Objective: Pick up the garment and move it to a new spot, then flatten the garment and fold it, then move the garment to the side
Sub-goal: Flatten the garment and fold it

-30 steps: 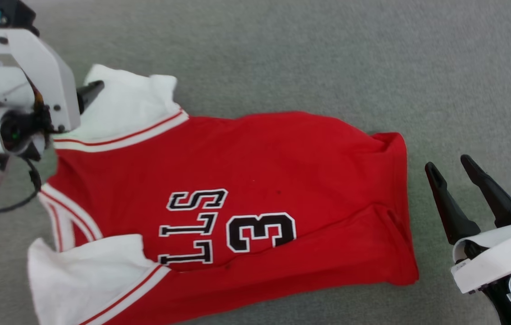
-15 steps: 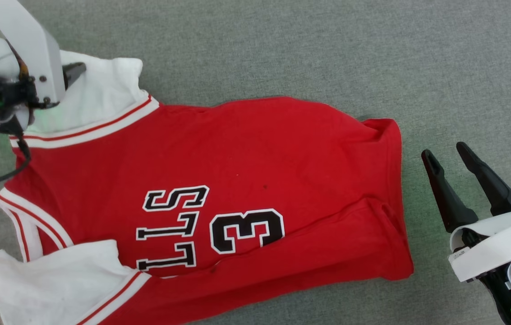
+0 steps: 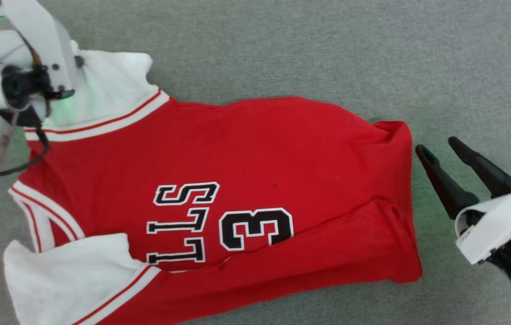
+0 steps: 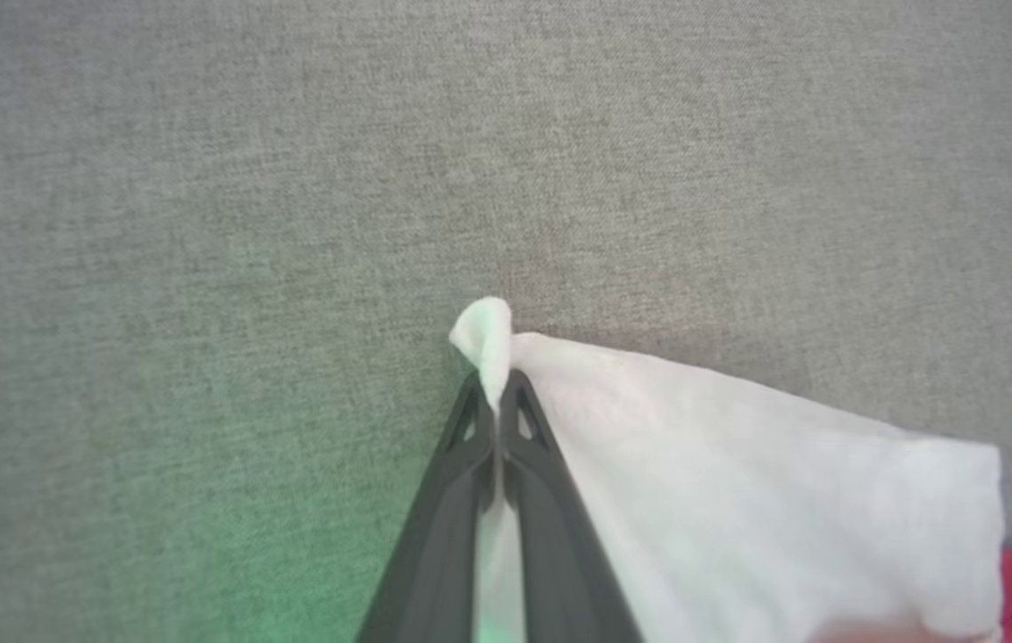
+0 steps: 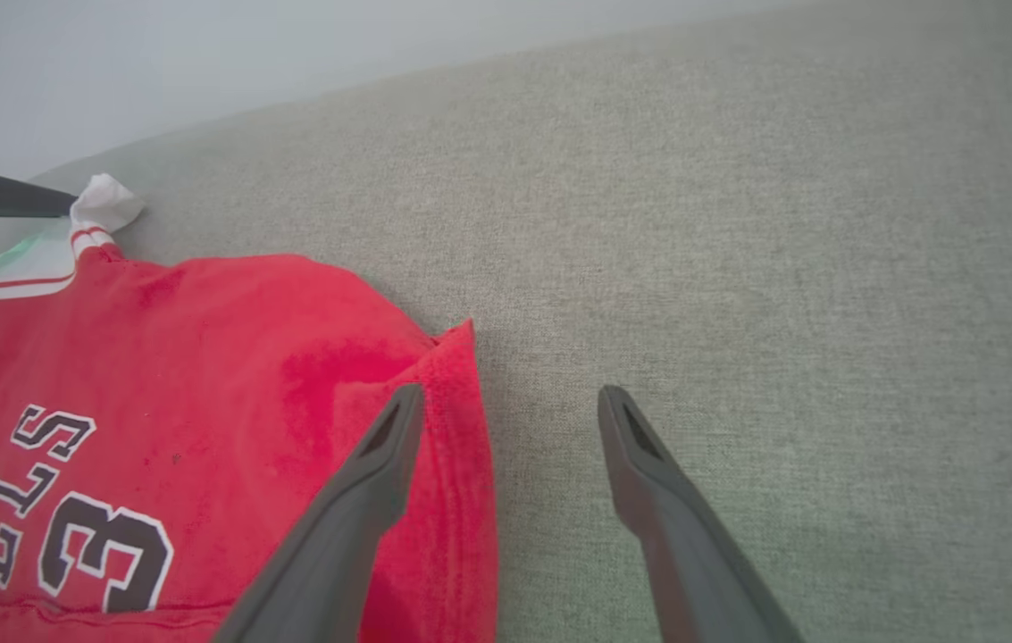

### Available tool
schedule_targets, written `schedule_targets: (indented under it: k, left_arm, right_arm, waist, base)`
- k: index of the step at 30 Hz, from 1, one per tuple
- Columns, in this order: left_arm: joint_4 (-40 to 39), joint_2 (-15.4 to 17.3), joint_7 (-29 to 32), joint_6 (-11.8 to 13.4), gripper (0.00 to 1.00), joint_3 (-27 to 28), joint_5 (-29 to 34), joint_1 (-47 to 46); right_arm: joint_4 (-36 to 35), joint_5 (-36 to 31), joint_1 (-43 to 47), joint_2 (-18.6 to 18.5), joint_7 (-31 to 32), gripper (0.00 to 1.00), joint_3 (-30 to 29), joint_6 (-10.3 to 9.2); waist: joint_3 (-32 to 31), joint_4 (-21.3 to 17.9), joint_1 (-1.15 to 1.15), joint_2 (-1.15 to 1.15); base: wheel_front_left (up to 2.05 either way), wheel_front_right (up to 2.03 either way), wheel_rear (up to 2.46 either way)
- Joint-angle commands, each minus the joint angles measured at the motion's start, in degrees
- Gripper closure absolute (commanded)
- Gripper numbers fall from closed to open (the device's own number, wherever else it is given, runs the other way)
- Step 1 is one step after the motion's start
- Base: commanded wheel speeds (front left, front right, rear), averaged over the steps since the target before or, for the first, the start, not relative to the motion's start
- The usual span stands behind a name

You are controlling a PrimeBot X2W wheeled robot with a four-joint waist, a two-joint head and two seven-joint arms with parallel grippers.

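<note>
One garment (image 3: 260, 149), left hand (image 4: 495, 384) pinching its edge, grey surface (image 3: 327, 45) around

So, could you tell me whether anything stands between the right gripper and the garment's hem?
Nothing visible does. The right gripper hangs open just beside the red hem of the garment, with only bare grey surface in the gap. The left gripper is shut on a white corner of it.

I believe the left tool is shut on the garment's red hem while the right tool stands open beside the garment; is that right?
Not quite: the left wrist view shows the left tool shut on a corner of the white sleeve of the garment, not its red hem. The right tool does stand open beside the garment.
</note>
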Motion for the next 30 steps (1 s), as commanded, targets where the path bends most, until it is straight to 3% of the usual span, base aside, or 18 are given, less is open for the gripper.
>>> schedule_targets:
  k: [1, 9, 20, 21, 22, 23, 27, 30]
  left_arm:
    - [0.5, -1.3, 0.1, -0.7, 1.00, -0.9, 0.1, 1.1]
    - [2.0, -4.6, -1.0, -2.8, 1.00, -1.1, 0.5, -1.1]
    - [5.6, -9.0, -2.4, -5.3, 1.00, -1.3, 0.6, -3.6]
    - [6.1, -9.3, -2.6, -5.5, 1.00, -1.4, 0.6, -3.7]
    - [6.5, -9.5, -2.7, -5.8, 1.00, -1.4, 0.6, -3.8]
    - [7.0, -9.7, -2.9, -5.9, 1.00, -1.3, 0.6, -3.8]
    - [8.7, -10.8, -3.5, -6.9, 1.00, -1.2, 0.2, -4.1]
    - [10.0, -11.4, -4.0, -7.4, 1.00, -1.1, 0.1, -4.5]
  right_arm:
    - [-0.2, 0.6, -1.7, -0.5, 2.9, 0.00, 0.0, -0.02]
    - [2.6, -0.3, -11.8, -0.5, 21.4, 0.00, 0.8, -0.02]
    - [15.1, -5.1, -21.1, 3.0, 41.7, 0.00, 0.1, -0.02]
    - [15.8, -5.8, -21.3, 3.0, 43.7, 0.28, 0.5, -0.02]
    - [16.6, -6.5, -21.3, 2.9, 45.9, 0.68, 0.6, -0.02]
    - [17.1, -6.5, -21.3, 3.0, 47.9, 1.00, 0.9, -0.03]
    - [17.9, -7.2, -22.3, 4.5, 52.8, 1.00, -0.5, -0.03]
    - [17.6, -8.3, -23.9, 4.9, 52.8, 1.00, -1.8, -0.03]
  waist:
    - [-0.6, 0.9, 0.00, 0.00]
    - [-0.6, 4.0, 0.00, 0.00]
    - [0.9, 7.7, 0.00, 0.00]
    - [1.0, 7.8, 0.00, 0.00]
    - [1.0, 8.0, 0.00, 0.00]
    - [1.0, 8.1, 0.00, 0.00]
    - [0.9, 8.5, 0.00, 0.00]
    - [0.9, 8.7, 0.00, 0.00]
  base:
    - [0.00, 0.00, 0.00]
    - [0.00, 0.00, 0.00]
    - [0.00, 0.00, 0.00]
    - [0.00, 0.00, 0.00]
    - [0.00, 0.00, 0.00]
    - [0.00, 0.00, 0.00]
    - [0.00, 0.00, 0.00]
    - [0.00, 0.00, 0.00]
